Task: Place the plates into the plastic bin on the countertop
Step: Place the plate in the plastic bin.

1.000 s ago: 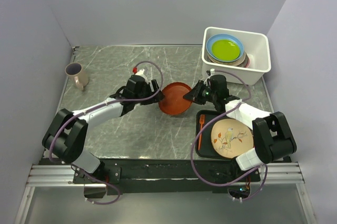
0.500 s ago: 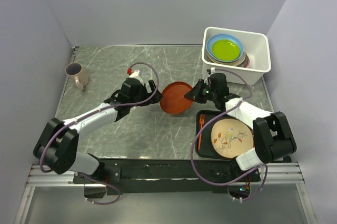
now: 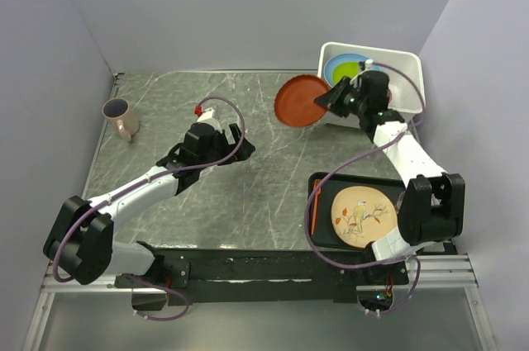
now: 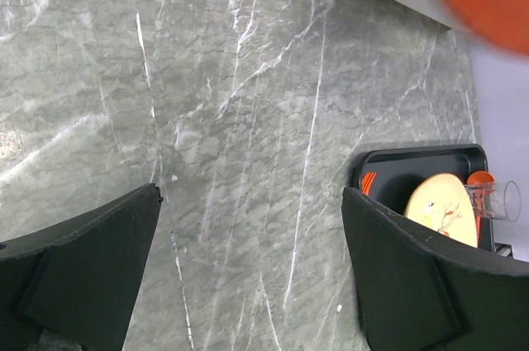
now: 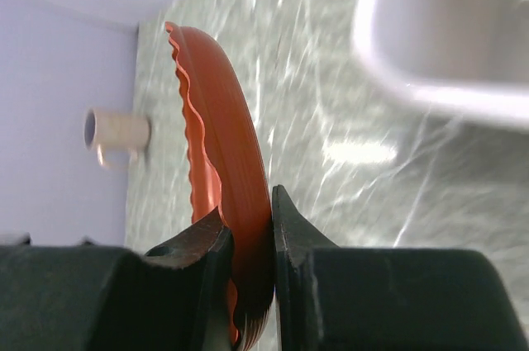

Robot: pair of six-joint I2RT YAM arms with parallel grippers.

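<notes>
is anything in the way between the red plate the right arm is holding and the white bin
Nothing visible. The right gripper holds the red plate just left of the bin, with only the bin's left wall to clear. Stacked plates already lie inside.

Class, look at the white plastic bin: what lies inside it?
A yellow-green plate on a blue plate shows in the plastic bin. The right gripper and its arm cover the rest, so anything beneath is hidden.
</notes>
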